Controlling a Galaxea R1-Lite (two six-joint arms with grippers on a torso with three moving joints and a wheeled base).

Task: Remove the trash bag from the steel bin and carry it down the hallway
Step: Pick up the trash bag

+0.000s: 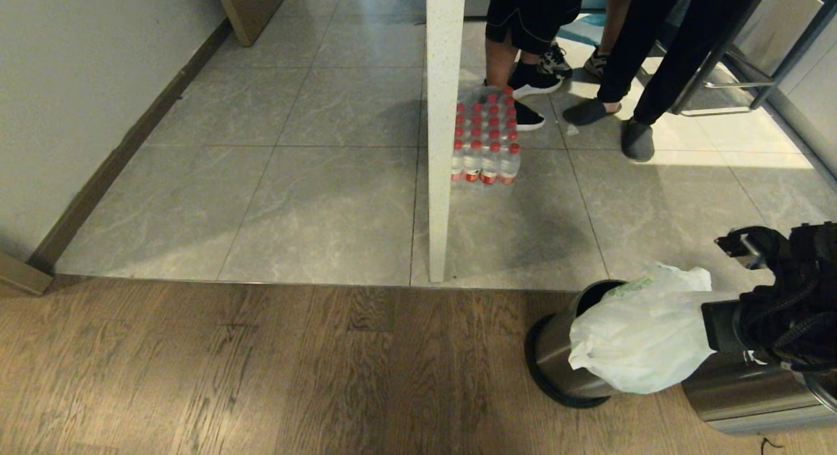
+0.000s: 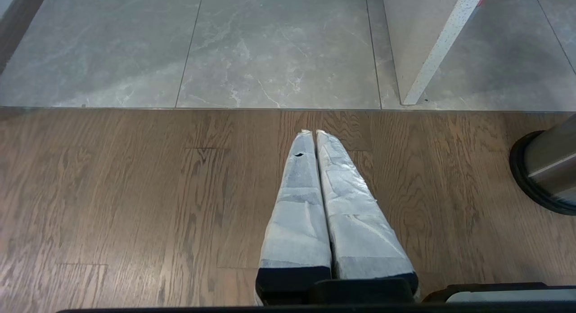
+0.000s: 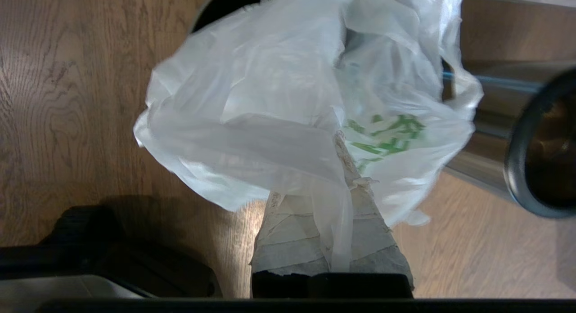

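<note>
Right gripper (image 3: 335,137): we saw it clamped on the trash bag (image 3: 270,106).
Trash bag: bulging above the steel bin (image 1: 556,350), hanging sideways from the grip.
Left gripper (image 2: 314,133): closed, empty, over wood floor (image 2: 135,191).

Shrink-wrapped pack of red-capped water bottles (image 1: 485,136) stands on grey tile floor (image 1: 314,200), touching a white speckled partition panel (image 1: 444,115). Three people's legs (image 1: 628,63) stand just beyond it. Wood plank floor (image 1: 261,370) adjoins the tiles. Second steel bin (image 1: 752,389) lies at right.
</note>
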